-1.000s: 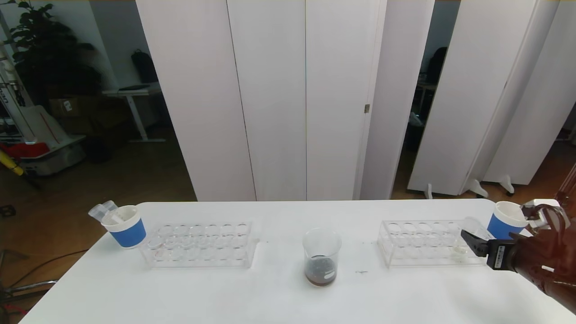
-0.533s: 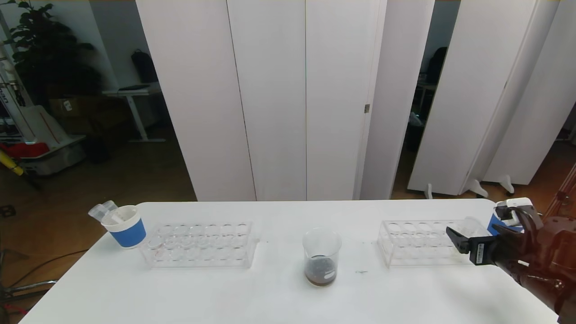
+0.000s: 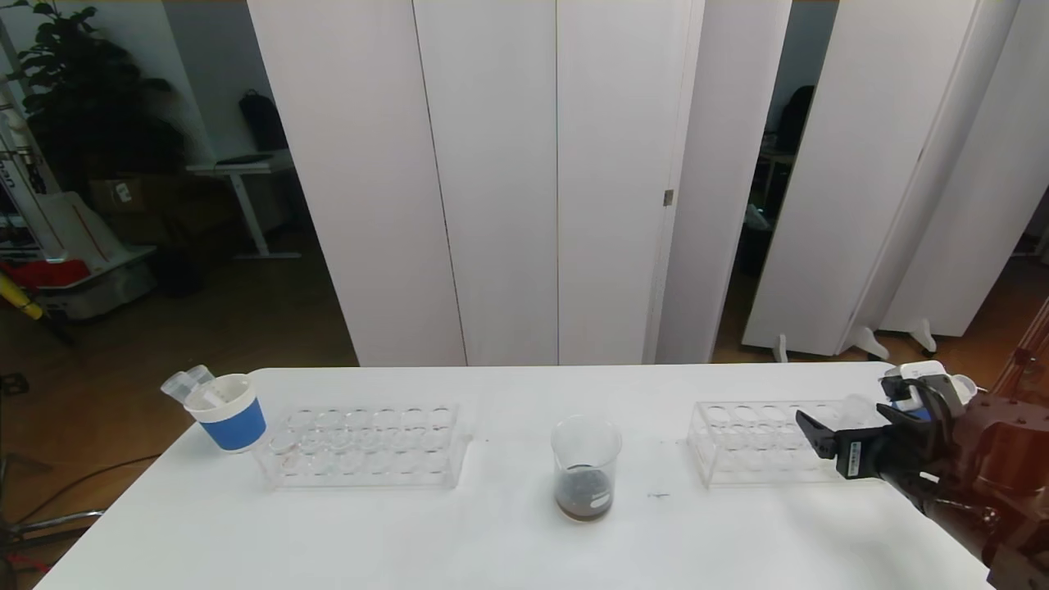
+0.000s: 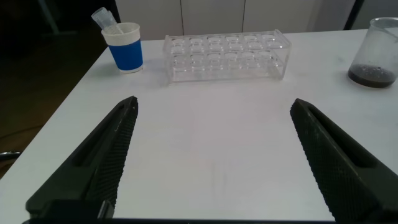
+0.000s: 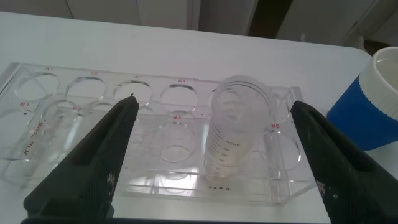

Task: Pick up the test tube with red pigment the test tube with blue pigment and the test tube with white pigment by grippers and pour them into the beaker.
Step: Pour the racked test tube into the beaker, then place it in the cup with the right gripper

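Right tool point(image 5: 211, 155) open, lined up on the white-pigment tube point(image 5: 239, 127) in the clear rack point(image 5: 74, 134): centre it between the fingers, close above rack level, lift vertically.

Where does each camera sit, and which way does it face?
Head view: high, facing forward and down at the table; right end effector shows.
Left wrist view: low over the table, facing left rack; open left end effector shows.
Right wrist view: close before right rack; open fingers show.
Shared: beaker.

Blue-and-white paper cup point(image 3: 229, 414), clear rack point(image 3: 365, 447), beaker point(image 3: 585, 467) holding dark brown liquid.
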`<act>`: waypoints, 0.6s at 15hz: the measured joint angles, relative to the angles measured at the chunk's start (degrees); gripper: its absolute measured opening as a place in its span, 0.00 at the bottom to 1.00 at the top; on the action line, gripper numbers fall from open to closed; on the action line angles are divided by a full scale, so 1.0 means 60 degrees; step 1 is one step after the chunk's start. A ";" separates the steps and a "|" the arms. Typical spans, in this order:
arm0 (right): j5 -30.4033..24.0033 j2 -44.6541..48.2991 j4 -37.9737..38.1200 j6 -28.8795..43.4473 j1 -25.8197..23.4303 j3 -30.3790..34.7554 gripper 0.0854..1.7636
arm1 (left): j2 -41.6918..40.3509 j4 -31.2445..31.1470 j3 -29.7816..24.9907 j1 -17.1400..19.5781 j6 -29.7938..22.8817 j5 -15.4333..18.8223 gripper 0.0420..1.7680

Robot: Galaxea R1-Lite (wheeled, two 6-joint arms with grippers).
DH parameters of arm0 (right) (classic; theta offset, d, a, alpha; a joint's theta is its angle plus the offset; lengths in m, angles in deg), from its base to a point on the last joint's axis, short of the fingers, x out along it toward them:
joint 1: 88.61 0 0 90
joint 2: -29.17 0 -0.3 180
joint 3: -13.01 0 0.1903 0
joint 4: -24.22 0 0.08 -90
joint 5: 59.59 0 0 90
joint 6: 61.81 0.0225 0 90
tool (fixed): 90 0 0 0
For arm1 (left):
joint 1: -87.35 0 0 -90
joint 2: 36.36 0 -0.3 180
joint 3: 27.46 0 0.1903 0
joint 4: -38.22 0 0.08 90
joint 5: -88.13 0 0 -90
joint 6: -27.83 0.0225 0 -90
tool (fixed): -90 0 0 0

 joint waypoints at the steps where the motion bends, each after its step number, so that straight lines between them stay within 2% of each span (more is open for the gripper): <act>1: 0.0004 -0.0091 -0.0053 0.0000 -0.0030 -0.0033 0.99 | 0.0000 0.0000 0.0000 0.0000 0.0000 0.0000 0.99; 4: 0.0000 -0.0327 -0.0081 0.0033 -0.0091 -0.0189 0.97 | 0.0000 0.0000 0.0000 0.0000 0.0000 0.0000 0.99; 5: -0.0002 -0.0390 -0.0077 0.0041 -0.0095 -0.0240 0.85 | 0.0000 0.0000 0.0000 0.0000 0.0000 0.0000 0.99; 6: -0.0006 -0.0431 -0.0081 0.0047 -0.0081 -0.0276 0.65 | 0.0000 0.0000 0.0000 0.0000 -0.0002 0.0000 0.99; 7: 0.0026 -0.0459 -0.0081 0.0065 -0.0049 -0.0313 0.36 | 0.0000 0.0000 0.0000 0.0000 0.0000 0.0000 0.99; 8: 0.0016 -0.0473 -0.0085 0.0077 -0.0049 -0.0335 0.22 | 0.0000 -0.0004 0.0000 -0.0002 0.0000 0.0000 0.99; 9: -0.0002 -0.0484 -0.0067 0.0106 -0.0041 -0.0349 0.23 | 0.0000 -0.0004 0.0000 0.0008 0.0000 0.0004 0.99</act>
